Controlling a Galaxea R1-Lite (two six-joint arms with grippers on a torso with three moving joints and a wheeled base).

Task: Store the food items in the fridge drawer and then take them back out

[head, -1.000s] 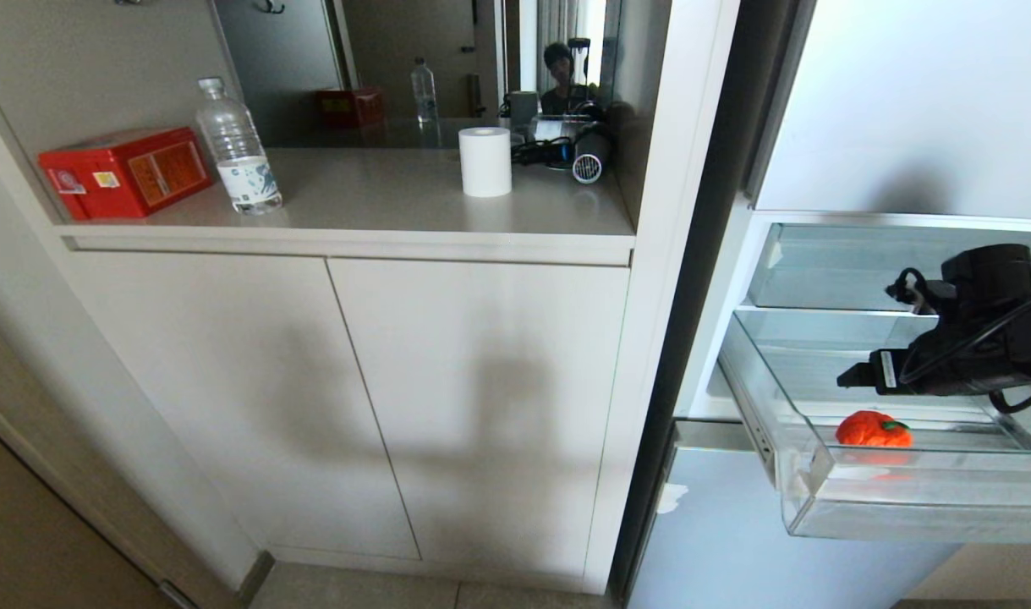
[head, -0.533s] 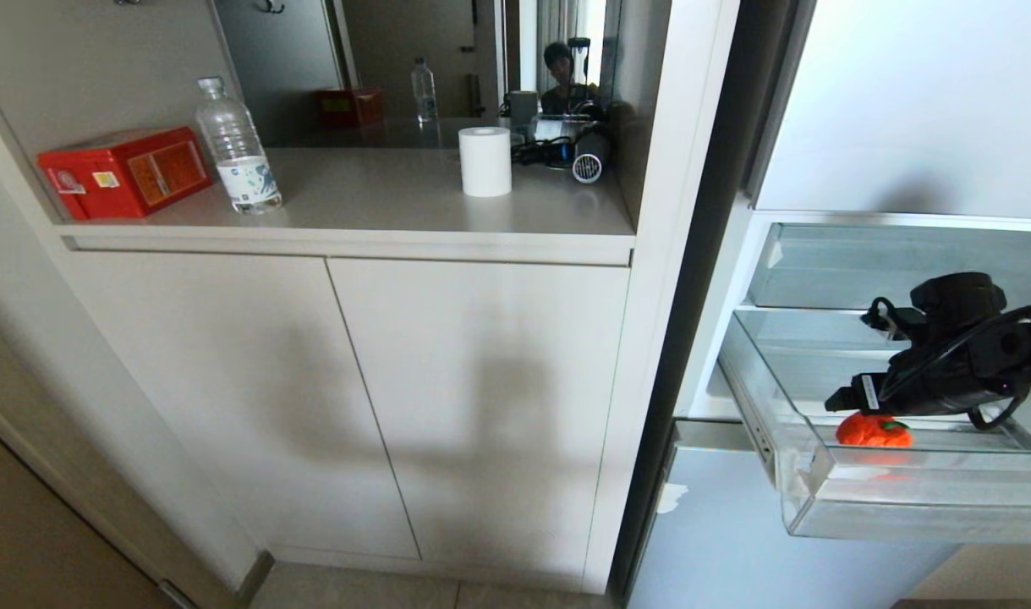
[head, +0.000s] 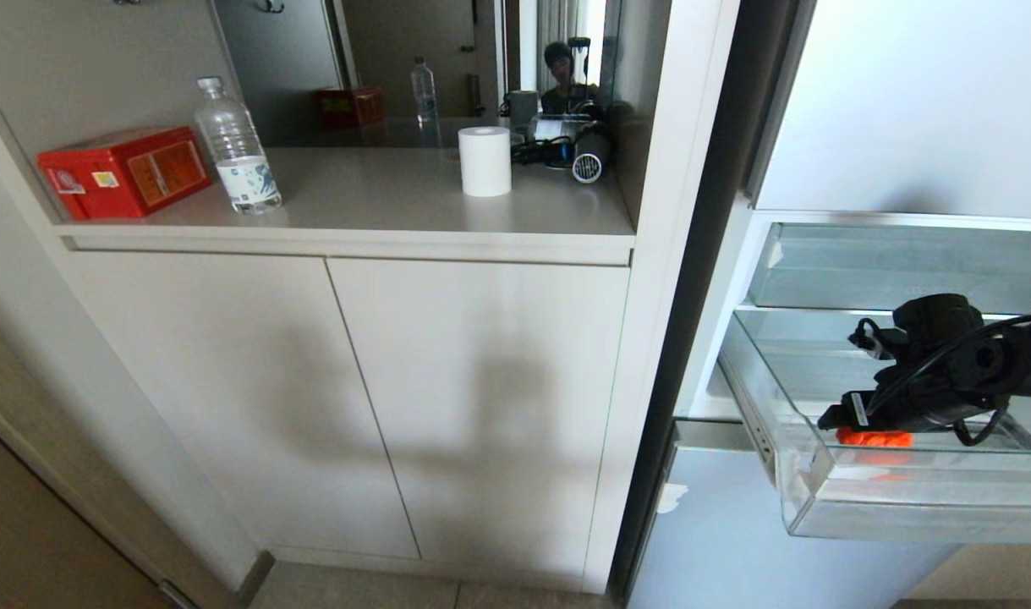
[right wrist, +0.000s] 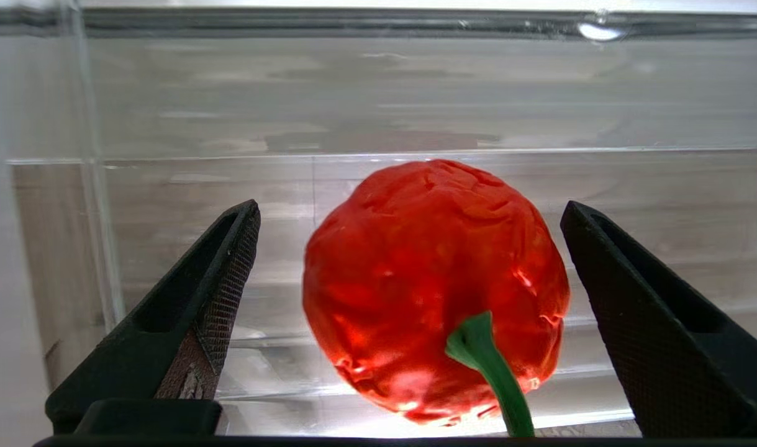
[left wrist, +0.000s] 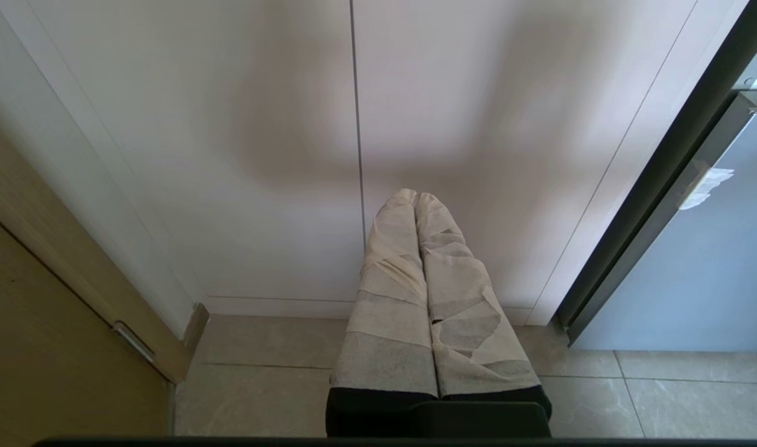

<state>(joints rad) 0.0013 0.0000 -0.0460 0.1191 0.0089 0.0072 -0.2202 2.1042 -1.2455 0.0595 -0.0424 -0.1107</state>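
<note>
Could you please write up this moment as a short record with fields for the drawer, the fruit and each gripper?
fridge drawer: pulled out, transparent
orange-red fruit: lying in the drawer, green stem showing, alone as far as visible
right gripper: open, inside the drawer, fingers either side of the fruit, not touching it
left gripper: shut, empty, parked before the cabinet doors
countertop: red box, water bottle, paper roll

Black right hand (right wrist: 409, 248); tape-wrapped left hand (left wrist: 415, 202).

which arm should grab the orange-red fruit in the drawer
Right. The right gripper is open inside the fridge drawer, jaws either side of the orange-red fruit. The left gripper is shut, facing the cabinet.
</note>
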